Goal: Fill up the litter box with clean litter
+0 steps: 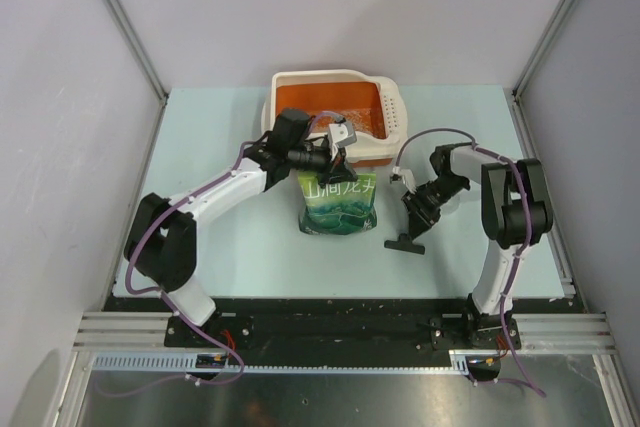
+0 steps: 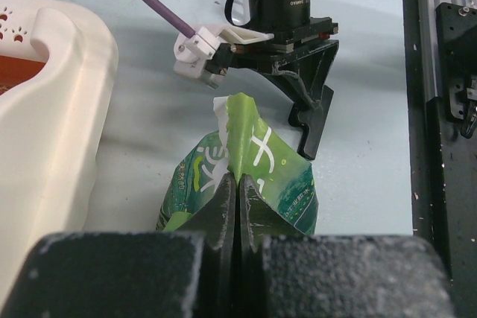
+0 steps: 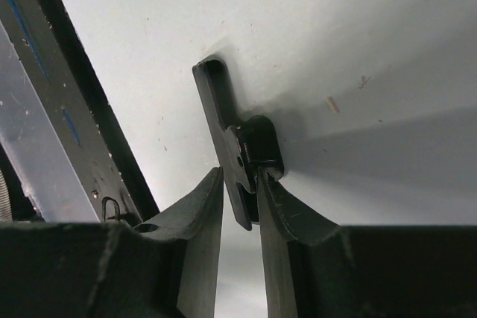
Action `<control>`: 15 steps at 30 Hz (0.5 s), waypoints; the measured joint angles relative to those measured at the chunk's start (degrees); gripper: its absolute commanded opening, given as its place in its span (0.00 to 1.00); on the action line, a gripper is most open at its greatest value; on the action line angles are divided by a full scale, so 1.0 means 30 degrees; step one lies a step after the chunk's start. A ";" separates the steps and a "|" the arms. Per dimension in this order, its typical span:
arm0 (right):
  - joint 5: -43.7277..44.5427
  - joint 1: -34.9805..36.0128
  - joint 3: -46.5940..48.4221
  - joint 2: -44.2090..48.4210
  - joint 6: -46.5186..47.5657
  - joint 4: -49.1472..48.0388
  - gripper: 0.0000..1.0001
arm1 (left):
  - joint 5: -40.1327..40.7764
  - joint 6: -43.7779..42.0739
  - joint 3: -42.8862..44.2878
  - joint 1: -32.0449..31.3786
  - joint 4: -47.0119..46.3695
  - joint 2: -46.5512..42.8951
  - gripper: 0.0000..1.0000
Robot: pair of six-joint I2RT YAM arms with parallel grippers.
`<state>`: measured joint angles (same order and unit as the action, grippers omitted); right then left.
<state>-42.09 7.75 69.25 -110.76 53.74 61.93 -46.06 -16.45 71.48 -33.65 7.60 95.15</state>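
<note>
The left fingers [image 2: 220, 214] are pinching the green pouch [image 2: 279, 176] mid-frame; the right fingers [image 3: 201, 214] are clamping a black T-shaped tool [image 3: 223, 109]. Likely next: letting go of the pouch.

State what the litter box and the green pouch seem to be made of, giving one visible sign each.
The litter box looks like moulded plastic: smooth cream rim, rounded edges. The green pouch seems thin glossy plastic film: it creases and crumples.

I see the litter box [image 1: 330, 76] at the counter's [image 1: 220, 127] far middle, the pouch [image 1: 338, 205] just before it, my left tool [image 1: 335, 169] at its top; right of the pouch, a T-shaped piece [image 1: 405, 244] in my right tool [image 1: 412, 222].
</note>
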 measured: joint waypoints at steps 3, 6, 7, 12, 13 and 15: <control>0.0000 0.0000 0.0029 -0.0240 0.0204 0.0328 0.26 | 0.0000 0.0000 0.0000 0.0000 -0.0007 0.0015 0.00; -0.0066 0.0000 0.0073 -0.0350 0.0321 0.0532 0.25 | -0.0007 0.0000 0.0007 0.0000 -0.0029 0.0036 0.00; -0.0124 0.0000 0.0124 -0.0393 0.0321 0.0561 0.24 | -0.0007 0.0000 0.0015 0.0000 -0.0022 0.0036 0.00; -0.0488 0.0007 0.0335 -0.0772 0.0321 0.0539 0.08 | -0.0007 0.0000 0.0036 0.0000 -0.0022 0.0073 0.00; -0.0605 0.0007 0.0335 -0.0874 0.0342 0.0546 0.00 | -0.0007 0.0000 0.0036 0.0000 -0.0022 0.0073 0.00; -0.0976 0.0007 0.0335 -0.0976 0.0510 0.0787 0.00 | -0.0007 0.0000 0.0036 0.0000 -0.0022 0.0073 0.00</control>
<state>-45.01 7.77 70.26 -113.69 55.27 64.29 -46.09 -16.45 71.59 -33.65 7.53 95.37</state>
